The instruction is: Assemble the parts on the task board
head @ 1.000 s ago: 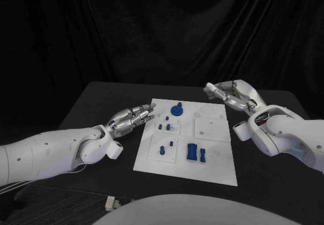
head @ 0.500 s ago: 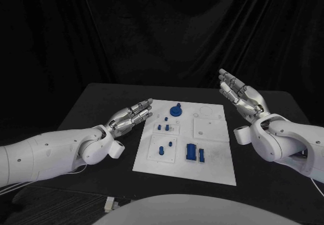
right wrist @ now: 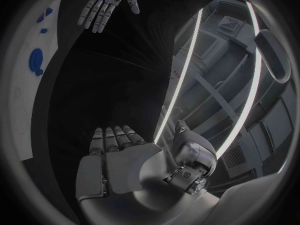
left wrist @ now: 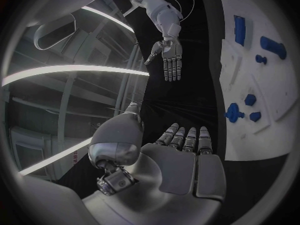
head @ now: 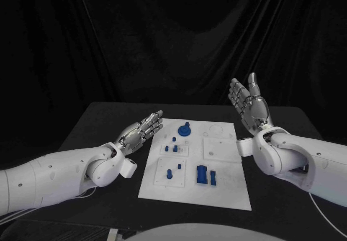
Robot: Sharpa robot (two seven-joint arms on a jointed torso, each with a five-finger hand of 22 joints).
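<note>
The white task board (head: 217, 197) lies in the middle of the black table. On it are a round blue part with a knob (head: 184, 130), small blue pegs (head: 172, 148) and two blue blocks (head: 205, 175). My left hand (head: 143, 130) hovers flat just left of the board's far corner, fingers straight and close together, holding nothing. My right hand (head: 248, 102) is raised above the board's far right corner, fingers pointing up, empty. The left wrist view has my left hand (left wrist: 185, 147), the board (left wrist: 247, 140) and the right hand (left wrist: 170, 61). The right wrist view has my right hand (right wrist: 115, 147) and the left hand (right wrist: 105, 3).
Black table (head: 289, 201) extends on both sides of the board. A dark curtain hangs behind the table. The board's edge (right wrist: 25, 110) and the round blue part (right wrist: 36, 61) appear in the right wrist view.
My right hand has uncurled, lifted and turned upright above the board's far right corner. The left hand has straightened and risen slightly. The camera has tilted; the parts have not moved.
</note>
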